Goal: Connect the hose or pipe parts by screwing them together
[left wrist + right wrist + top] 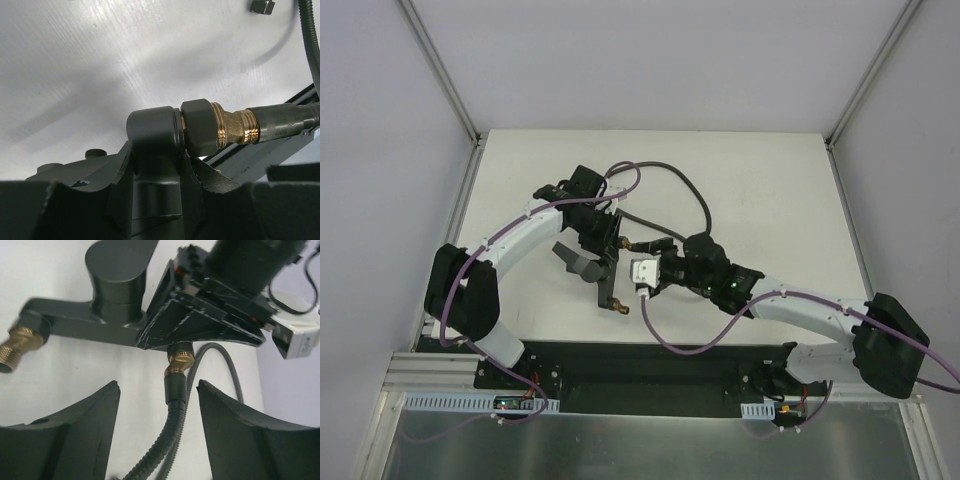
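1. Left gripper (157,172) clenches the T-shaped fitting (152,127), anchoring it for threading.
2. Right gripper (157,390) stands released, straddling the hose (172,405) where it meets the fitting at twelve o'clock, seemingly poised to twist.

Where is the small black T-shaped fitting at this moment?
In the top view, the T-shaped fitting is above the table's middle, gripped by the left fingers, with the hose connector on its end and the open right fingers to its right.
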Tool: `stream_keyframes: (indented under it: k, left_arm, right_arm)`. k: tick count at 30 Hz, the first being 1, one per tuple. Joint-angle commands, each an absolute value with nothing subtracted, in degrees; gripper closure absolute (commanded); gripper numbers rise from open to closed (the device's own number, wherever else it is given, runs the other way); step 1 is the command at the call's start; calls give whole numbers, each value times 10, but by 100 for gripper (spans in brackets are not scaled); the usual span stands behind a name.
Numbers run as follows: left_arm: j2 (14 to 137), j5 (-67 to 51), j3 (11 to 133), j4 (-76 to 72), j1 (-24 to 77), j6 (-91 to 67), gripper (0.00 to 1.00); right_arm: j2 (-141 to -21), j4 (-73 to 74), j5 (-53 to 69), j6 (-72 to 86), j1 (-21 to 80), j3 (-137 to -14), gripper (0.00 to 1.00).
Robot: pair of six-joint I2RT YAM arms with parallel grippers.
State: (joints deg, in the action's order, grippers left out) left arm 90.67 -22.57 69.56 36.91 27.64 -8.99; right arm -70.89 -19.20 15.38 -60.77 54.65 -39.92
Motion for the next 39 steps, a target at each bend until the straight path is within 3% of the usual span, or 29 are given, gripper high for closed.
stream_keyframes:
  k: [1, 13, 16, 17, 19, 26, 34, 39]
  left_arm:
    - [897, -275, 739, 417, 271, -86, 100]
    - [884, -301, 742, 432, 272, -93, 100]
    - [881, -308, 740, 428, 272, -94, 100]
    - [880, -307, 740, 428, 272, -95, 100]
    - [878, -303, 741, 425, 272, -102, 100]
    - [813, -299, 669, 279, 271, -155, 100]
    - [739, -255, 554, 87, 271, -194, 100]
    - [711, -248, 519, 36, 272, -197, 100]
  right_arm:
    - [-740, -192, 56, -766, 582, -420, 36]
    - [-849, -150, -89, -803, 622, -491, 61]
    - [-863, -156, -112, -802, 629, -498, 76]
    - [-865, -156, -108, -789, 630, -501, 86]
    - [-868, -138, -93, -771, 632, -515, 99]
    - [-876, -106, 71, -384, 555, -566, 99]
    - [-893, -409, 256, 75, 447, -472, 99]
    - [-921, -528, 285, 240, 411, -458, 99]
